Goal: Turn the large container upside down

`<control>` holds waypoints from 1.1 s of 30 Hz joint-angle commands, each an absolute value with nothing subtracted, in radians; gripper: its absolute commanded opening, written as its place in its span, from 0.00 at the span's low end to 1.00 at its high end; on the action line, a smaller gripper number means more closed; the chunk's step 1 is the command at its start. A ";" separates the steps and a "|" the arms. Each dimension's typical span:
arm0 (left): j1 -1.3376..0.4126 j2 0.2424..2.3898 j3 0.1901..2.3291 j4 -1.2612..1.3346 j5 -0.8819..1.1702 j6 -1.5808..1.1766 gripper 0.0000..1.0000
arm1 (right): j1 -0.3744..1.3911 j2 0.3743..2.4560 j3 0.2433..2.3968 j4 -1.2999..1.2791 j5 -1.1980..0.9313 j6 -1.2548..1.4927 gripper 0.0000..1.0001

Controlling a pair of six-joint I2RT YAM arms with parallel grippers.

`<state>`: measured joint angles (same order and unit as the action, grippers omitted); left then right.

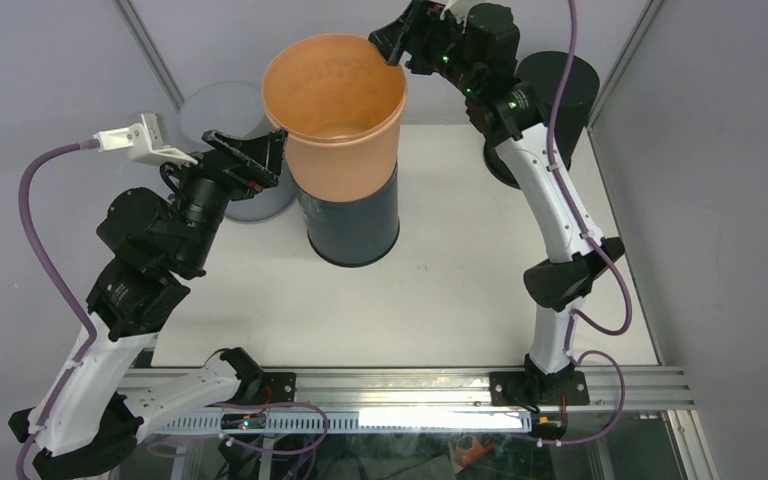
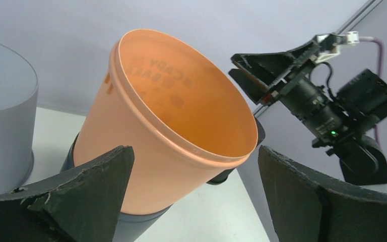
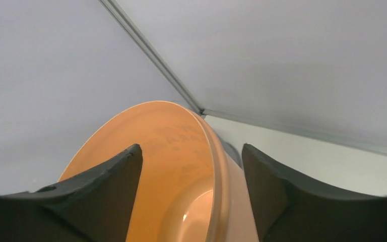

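The large container [image 1: 345, 140] is an orange tub standing mouth up, nested on top of a dark grey tub [image 1: 350, 225] at mid-table. My right gripper [image 1: 385, 42] hovers at its back right rim. In the right wrist view this gripper [image 3: 191, 161] is open, one finger inside the orange tub [image 3: 176, 166] and one outside, with a gap on both sides of the rim. My left gripper [image 1: 265, 160] is wide open just left of the tub. In the left wrist view the orange wall [image 2: 181, 131] lies ahead of the left gripper [image 2: 194, 166], untouched.
A light grey tub [image 1: 225, 115] stands at the back left, close behind my left gripper. A black cylinder [image 1: 560, 90] stands at the back right beside the right arm. Enclosure walls close in the table [image 1: 440, 300] at the back and sides.
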<state>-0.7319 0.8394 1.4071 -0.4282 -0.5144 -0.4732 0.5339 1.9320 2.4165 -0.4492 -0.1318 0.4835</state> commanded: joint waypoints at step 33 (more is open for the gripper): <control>-0.726 1.073 1.698 -0.738 -0.531 -0.687 0.99 | 0.529 1.909 2.503 -0.644 -0.203 0.412 0.70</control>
<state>-0.7315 1.0763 1.7042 -0.7662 -0.5812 -0.6693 0.5323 1.9038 2.4702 -0.6594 -0.1589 0.3882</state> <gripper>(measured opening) 0.989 0.763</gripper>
